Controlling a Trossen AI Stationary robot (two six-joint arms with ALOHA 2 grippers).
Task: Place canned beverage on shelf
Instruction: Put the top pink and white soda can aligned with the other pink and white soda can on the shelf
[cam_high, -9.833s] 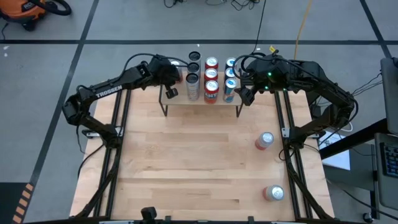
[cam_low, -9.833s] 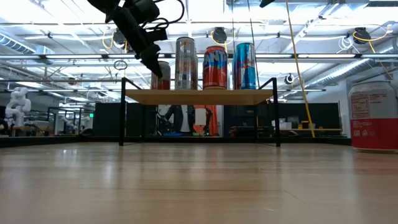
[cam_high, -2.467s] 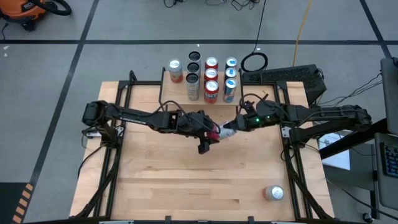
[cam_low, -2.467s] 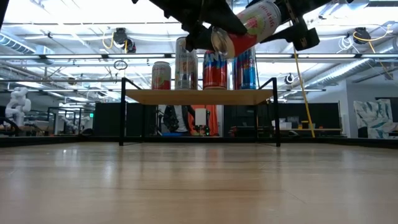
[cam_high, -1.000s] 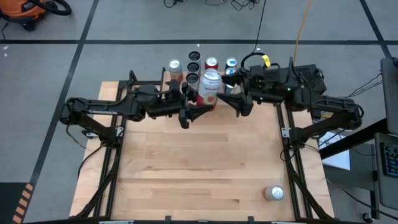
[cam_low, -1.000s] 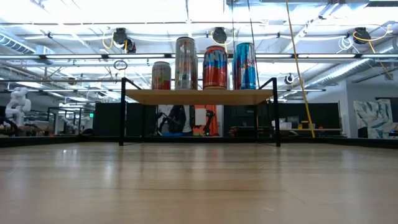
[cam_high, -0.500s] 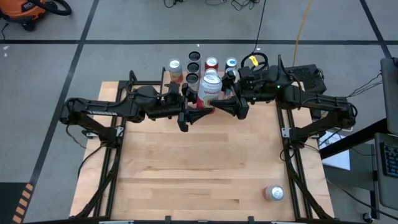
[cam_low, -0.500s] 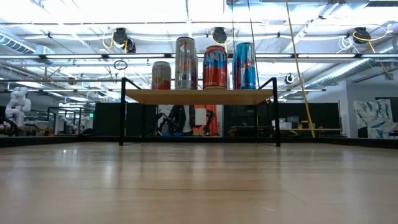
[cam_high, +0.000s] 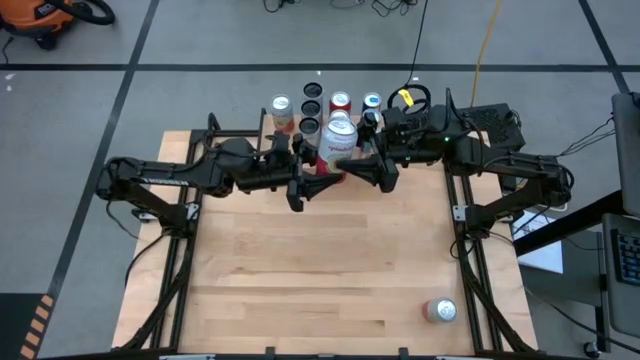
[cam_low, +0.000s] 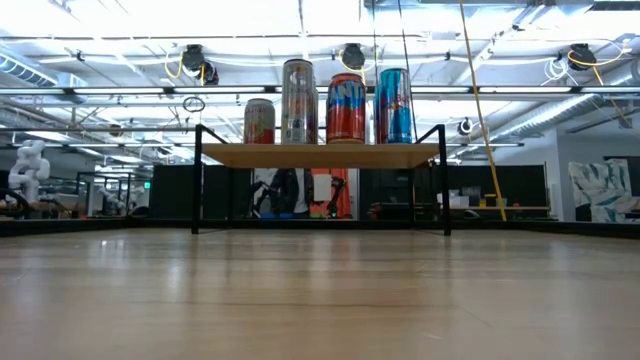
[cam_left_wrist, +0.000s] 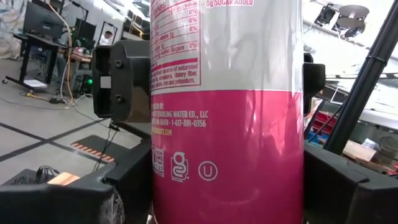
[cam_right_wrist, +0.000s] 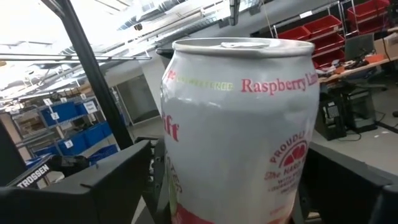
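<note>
A white and pink beverage can (cam_high: 336, 142) stands upright in the air, above the near side of the shelf (cam_low: 320, 155). My left gripper (cam_high: 322, 172) reaches in from the table's left and is shut on the can (cam_left_wrist: 227, 124). My right gripper (cam_high: 362, 165) comes from the table's right, open. Its fingers stand on either side of the can's upper part (cam_right_wrist: 239, 124). Several cans (cam_low: 330, 105) stand on the shelf's board. The low view shows neither gripper nor the held can. My left gripper pinches the can's lower, pink part (cam_left_wrist: 165, 180) between its two fingers, one on each side of the wall. The fingers come in about level from the table's left. The can stands upright in the hold, lifted clear of shelf and table.
Cans on the shelf (cam_high: 340, 102) crowd its far and middle rows right beside the held can. A further can (cam_high: 440, 310) stands on the tabletop near the right front corner. The wooden tabletop (cam_high: 300, 270) stretches out in front of the shelf.
My right gripper has swung a little toward the table's left, in around the can's upper part, and its wrist has turned. The can and my left gripper have moved up above the shelf.
</note>
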